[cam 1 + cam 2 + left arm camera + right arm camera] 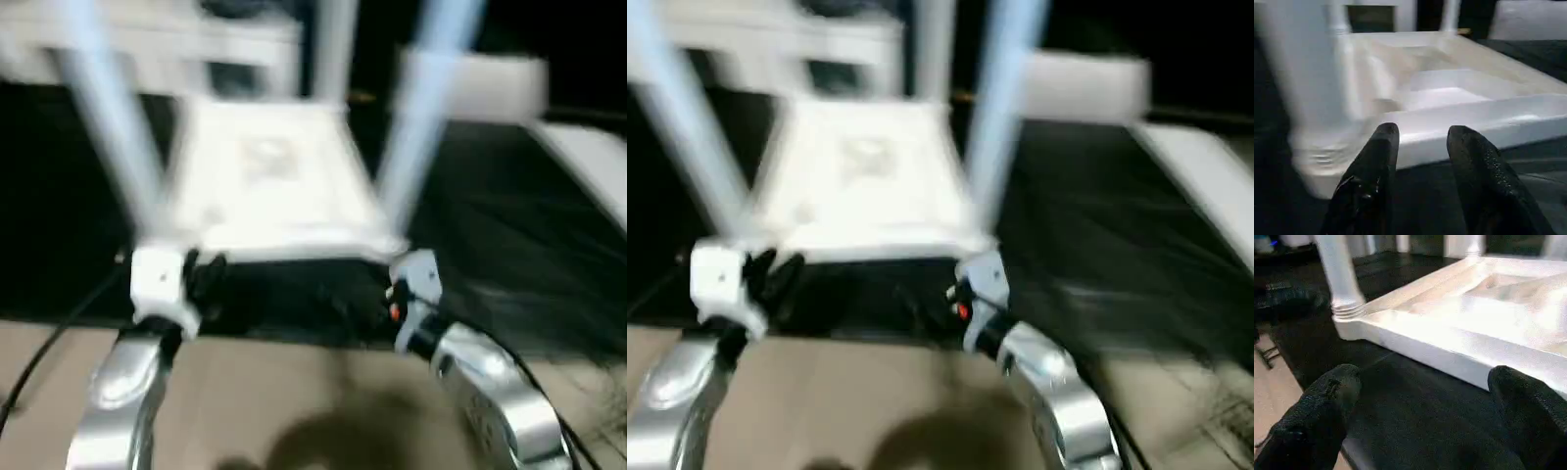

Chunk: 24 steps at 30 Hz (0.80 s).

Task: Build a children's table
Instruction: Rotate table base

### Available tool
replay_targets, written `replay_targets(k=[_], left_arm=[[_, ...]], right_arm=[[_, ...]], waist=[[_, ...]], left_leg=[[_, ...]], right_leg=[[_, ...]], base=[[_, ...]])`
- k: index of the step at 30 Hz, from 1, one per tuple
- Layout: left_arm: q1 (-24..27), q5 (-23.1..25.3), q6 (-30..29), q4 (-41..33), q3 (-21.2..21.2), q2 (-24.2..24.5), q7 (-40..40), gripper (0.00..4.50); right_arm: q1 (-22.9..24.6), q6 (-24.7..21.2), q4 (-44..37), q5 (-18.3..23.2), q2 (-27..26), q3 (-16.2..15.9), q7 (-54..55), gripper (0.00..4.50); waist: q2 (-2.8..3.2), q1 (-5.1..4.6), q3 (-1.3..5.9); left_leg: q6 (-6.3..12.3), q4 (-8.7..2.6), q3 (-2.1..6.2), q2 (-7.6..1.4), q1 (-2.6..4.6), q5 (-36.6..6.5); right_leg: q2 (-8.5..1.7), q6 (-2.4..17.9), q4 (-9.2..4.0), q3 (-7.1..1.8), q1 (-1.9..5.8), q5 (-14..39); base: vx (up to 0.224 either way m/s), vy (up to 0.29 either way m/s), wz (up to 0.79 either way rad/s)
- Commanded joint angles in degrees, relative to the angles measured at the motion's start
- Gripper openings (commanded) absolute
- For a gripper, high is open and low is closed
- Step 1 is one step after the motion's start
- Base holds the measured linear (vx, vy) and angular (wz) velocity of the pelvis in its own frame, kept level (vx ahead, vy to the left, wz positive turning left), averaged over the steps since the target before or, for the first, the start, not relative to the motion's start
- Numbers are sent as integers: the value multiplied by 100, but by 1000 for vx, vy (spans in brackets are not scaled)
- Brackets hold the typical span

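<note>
The children's table stands upside down on a black surface: its white tabletop (265, 186) shows the ribbed underside. White legs rise from its corners, one at the near left (113, 127), one at the near right (416, 127) and one further back (333, 49). My left gripper (201, 279) hovers just in front of the near-left corner. In the left wrist view its fingers (1376, 161) stand apart before the tabletop's rim (1474, 122), with nothing between them. My right gripper (397, 294) is at the near-right corner, wide open (1425, 382) and short of the rim (1440, 352).
A flat white sheet (588, 166) lies at the right on the black surface. A white box (490, 83) and white furniture (147, 44) stand behind. Black cables (49, 343) run past my left forearm. Tan floor (294, 392) lies below the surface's near edge.
</note>
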<state>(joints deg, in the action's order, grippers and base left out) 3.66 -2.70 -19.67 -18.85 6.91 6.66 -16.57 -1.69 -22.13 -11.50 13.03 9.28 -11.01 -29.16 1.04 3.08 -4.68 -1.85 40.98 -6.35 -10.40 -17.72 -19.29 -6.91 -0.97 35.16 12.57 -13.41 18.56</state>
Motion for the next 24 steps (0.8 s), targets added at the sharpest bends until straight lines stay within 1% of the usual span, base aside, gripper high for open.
replay_targets(k=[1, 2, 3, 4, 5, 6, 7, 8, 9, 10, 11, 12, 13, 14, 15, 16, 17, 18, 19, 20, 21, 22, 23, 24], left_arm=[[33, 17, -19, -67, -34, 9, 77, 185], [54, 17, -18, -81, -64, 28, 104, 185], [71, 26, -14, -90, -89, 56, 91, 185], [71, 26, -14, -90, -89, 56, 91, 185], [189, -47, 143, -158, -28, -11, 137, 185], [279, -51, 204, -205, -1, -23, 161, 185], [337, -50, 238, -235, 16, -28, 178, 203], [424, -40, 279, -265, 121, -117, 329, 212], [484, -38, 304, -282, 214, -200, 459, 219], [585, -35, 304, -316, 391, -333, 698, 219], [589, -35, 303, -318, 397, -336, 706, 222], [604, -36, 298, -324, 423, -351, 742, 246], [608, -152, 377, -331, 464, -378, 747, 257], [598, -175, 402, -320, 447, -357, 712, 263], [563, -229, 438, -272, 414, -318, 618, 268], [563, -229, 438, -272, 414, -318, 618, 268], [515, -264, 468, -201, 382, -277, 535, 291], [474, -264, 493, -149, 355, -225, 477, 302], [404, -301, 554, -65, 355, -194, 382, 302], [399, -301, 553, -57, 357, -191, 381, 311], [333, -294, 525, 61, 390, -139, 379, 318], [264, -380, 508, 161, 434, -74, 288, 328], [216, -447, 500, 228, 463, -31, 220, 328], [144, -542, 562, 322, 498, 79, 96, 345]], right_arm=[[12, 77, -5, -30, 32, -20, -21, 450], [46, 104, 14, -35, 15, 16, 4, 450], [62, 108, 18, -45, 10, 32, 16, 450], [62, 108, 18, -45, 10, 32, 16, 450], [104, 166, -1, -13, 59, 61, -30, 450], [123, 225, -8, -4, 92, 66, -60, 450], [134, 266, -11, 1, 112, 68, -78, 450], [146, 183, 7, 100, 113, 120, -113, 450], [153, 113, 24, 172, 116, 159, -142, 450], [139, 105, 72, 157, 204, 149, -207, 450], [138, 109, 75, 151, 210, 146, -210, 450], [134, 125, 84, 130, 233, 134, -221, 450], [111, 2, 108, 212, 210, 244, -174, 450], [89, -9, 129, 195, 216, 275, -133, 450], [23, 3, 194, 166, 206, 355, -26, 450], [23, 3, 194, 166, 206, 355, -26, 450], [-28, 75, 258, 113, 204, 394, 50, 450], [-78, 204, 313, 81, 200, 418, 69, 450], [-167, 352, 382, 115, 172, 485, 60, 450], [-173, 356, 388, 113, 172, 489, 63, 450], [-269, 403, 478, 79, 177, 539, 114, 450], [-365, 484, 558, 37, 176, 566, 149, 450], [-431, 544, 611, 11, 176, 585, 168, 450], [-542, 568, 687, -25, 158, 634, 226, 450]], waist=[[221, -276, 266], [193, -289, 403], [208, -323, 379], [189, -299, 362], [47, -360, 384], [-56, -341, 360], [-228, -384, 450], [-565, -229, 550], [-615, -2, 552], [-630, -29, 560], [-570, 38, 576], [-491, 124, 530], [-359, 127, 490], [-138, 37, 484], [-126, -138, 496], [-126, -138, 496], [-127, -145, 436], [-162, -145, 369], [-164, -144, 362], [-222, -176, 333], [-215, -197, 307], [-249, -233, 313], [-261, -270, 316], [-292, -299, 340]], left_leg=[[1017, -1181, 762, -339, 499, -1846], [861, -1083, 884, -741, 1023, -1746], [984, -1084, 763, -628, 836, -1012], [1091, -1111, 662, -565, 803, -702], [1418, -1171, 523, -539, 708, -84], [1514, -1184, 172, -348, 556, 923], [1517, -989, 109, -147, 587, 1335], [1283, -606, -84, 426, 224, 1010], [842, -160, -18, 642, 82, 553], [688, -104, 163, 525, -90, 881], [358, -157, 349, 315, -280, 1773], [102, -235, 379, 205, -253, 1820], [46, -426, 413, 64, -239, 1857], [-133, -742, 288, -41, -158, 2315], [-139, -763, 318, -156, -33, 2647], [-139, -763, 318, -156, -33, 2647], [-25, -799, 275, -86, 25, 1850], [33, -872, 254, -83, -53, 858], [62, -894, 243, -86, -70, 372], [86, -937, 187, -79, -53, -476], [90, -977, 151, -84, -27, -976], [81, -981, 137, -79, -35, -1104], [37, -1009, 155, -83, -89, -1233], [54, -1005, 157, -76, -143, -1056]], right_leg=[[361, 737, 130, -241, -337, 1525], [290, 398, 601, -599, -858, 629], [298, 136, 786, -669, -1083, 166], [308, 93, 821, -666, -1181, -26], [261, 84, 802, -688, -1276, -561], [182, 270, 549, -727, -1353, -1367], [54, 439, 184, -888, -1305, -1799], [-212, 484, -195, -1484, -684, -1930], [-703, 1294, -509, -2080, -423, -1493], [-790, 1713, -376, -2147, -244, -2382], [-747, 2103, -85, -1990, -95, -5038], [-570, 2279, -151, -1886, -247, -6253], [-421, 2297, -138, -1753, -368, -6079], [117, 2162, -19, -1413, -543, -4655], [230, 1863, 2, -1259, -685, -2905], [230, 1863, 2, -1259, -685, -2905], [124, 1555, -196, -1288, -710, -1437], [54, 1465, -276, -1348, -663, -642], [17, 1435, -321, -1375, -645, -235], [-15, 1345, -420, -1408, -669, 624], [-43, 1232, -486, -1425, -713, 1300], [-34, 1149, -509, -1425, -725, 1535], [-48, 1016, -516, -1413, -707, 1795], [-75, 937, -510, -1426, -673, 1746]], base=[[129, 78, 93], [168, 61, 64], [212, 64, 25], [212, 64, 25], [184, 49, 2], [200, 26, 0], [200, 26, 0], [210, -4, 6], [203, -36, 20], [291, -34, 17], [190, -24, 12], [73, -29, 13], [0, 0, 0], [-52, -40, 30], [0, 0, 0], [0, 0, 0], [0, 0, 0], [-59, 30, 11], [-90, 9, 17], [-92, 1, 11], [-71, -15, 14], [0, 0, 0], [-71, -18, 5], [-57, -20, -2]])
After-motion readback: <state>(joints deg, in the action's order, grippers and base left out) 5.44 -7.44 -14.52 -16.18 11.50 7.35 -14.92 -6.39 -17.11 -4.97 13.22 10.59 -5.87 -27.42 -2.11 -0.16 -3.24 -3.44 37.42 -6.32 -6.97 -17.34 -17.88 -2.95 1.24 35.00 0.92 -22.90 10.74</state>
